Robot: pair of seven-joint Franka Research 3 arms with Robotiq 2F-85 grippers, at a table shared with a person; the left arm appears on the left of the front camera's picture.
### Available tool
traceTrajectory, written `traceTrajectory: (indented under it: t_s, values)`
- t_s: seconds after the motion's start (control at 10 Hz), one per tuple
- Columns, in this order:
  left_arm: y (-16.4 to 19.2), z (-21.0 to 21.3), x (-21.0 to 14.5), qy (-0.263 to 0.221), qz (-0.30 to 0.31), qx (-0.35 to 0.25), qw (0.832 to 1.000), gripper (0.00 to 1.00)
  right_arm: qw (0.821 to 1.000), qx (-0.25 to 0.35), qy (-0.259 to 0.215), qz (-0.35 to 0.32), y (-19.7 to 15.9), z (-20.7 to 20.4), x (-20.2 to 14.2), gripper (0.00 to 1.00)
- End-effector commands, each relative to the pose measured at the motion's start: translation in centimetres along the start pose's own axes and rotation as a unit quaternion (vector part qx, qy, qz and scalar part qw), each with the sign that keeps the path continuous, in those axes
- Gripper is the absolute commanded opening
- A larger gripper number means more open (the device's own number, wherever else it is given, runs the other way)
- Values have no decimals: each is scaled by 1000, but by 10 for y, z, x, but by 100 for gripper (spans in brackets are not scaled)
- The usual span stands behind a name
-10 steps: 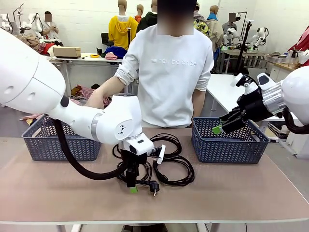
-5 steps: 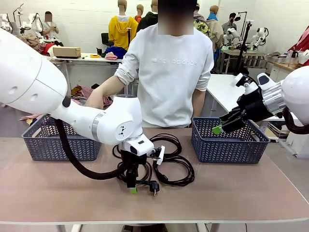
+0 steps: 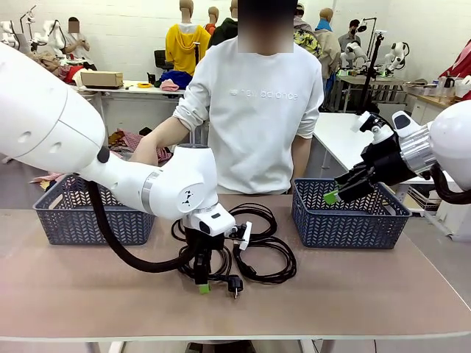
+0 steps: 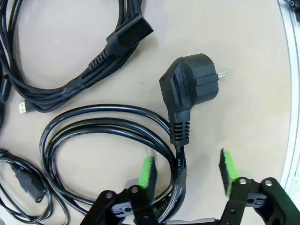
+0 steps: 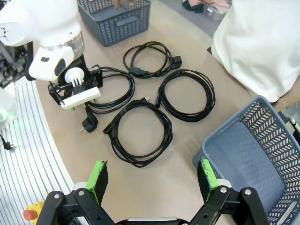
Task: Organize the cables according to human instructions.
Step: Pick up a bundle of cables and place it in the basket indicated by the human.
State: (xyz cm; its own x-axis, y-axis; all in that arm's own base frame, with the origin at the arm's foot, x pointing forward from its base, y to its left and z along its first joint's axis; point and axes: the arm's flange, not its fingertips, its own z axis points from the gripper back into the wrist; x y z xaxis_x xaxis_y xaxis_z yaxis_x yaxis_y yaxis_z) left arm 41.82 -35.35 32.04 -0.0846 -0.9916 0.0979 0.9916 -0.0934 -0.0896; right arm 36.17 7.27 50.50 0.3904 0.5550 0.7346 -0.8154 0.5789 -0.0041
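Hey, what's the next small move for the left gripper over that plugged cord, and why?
Probably close the left gripper: its jaws stand open astride the coiled cable just behind the plug, low at the table, so shutting should catch the strands before any lift.

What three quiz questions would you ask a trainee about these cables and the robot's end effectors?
1. How many coiled cables are there?
2. True or false: the right end effector holds a cable.
3. The left end effector straddles a cable just below its: A plug, B switch, C lamp.

Key: 1 four; 2 false, it is open and holds nothing; 3 A.
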Motion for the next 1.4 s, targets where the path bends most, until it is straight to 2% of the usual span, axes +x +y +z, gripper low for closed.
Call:
traceTrajectory:
  t_s: [0.0, 0.1, 0.2, 0.3, 0.4, 0.7, 0.9, 1.3]
  values:
    - [1, 4, -1, 9, 1, -3, 1000, 23, 1000, 6, -7, -1, -1, -1, 0, 100]
    - [2, 4, -1, 10, 2, -3, 1000, 40, 1000, 6, -7, -1, -1, -1, 0, 100]
    - [2, 5, -2, 12, 3, -3, 1000, 4, 1000, 6, -7, -1, -1, -1, 0, 100]
    - [2, 5, -2, 12, 3, -3, 1000, 21, 1000, 6, -7, -1, -1, -1, 0, 100]
    - [1, 6, -2, 13, 2, -4, 1000, 0, 1000, 6, -7, -1, -1, -1, 0, 100]
    - [0, 9, -4, 15, 12, -7, 1000, 0, 1000, 6, -7, -1, -1, -1, 0, 100]
    - [-5, 25, -5, 21, 30, 31, 999, 0, 1000, 6, -7, -1, -1, -1, 0, 100]
    - [-23, 118, -24, 33, 36, 95, 994, 0, 1000, 6, -7, -1, -1, -1, 0, 100]
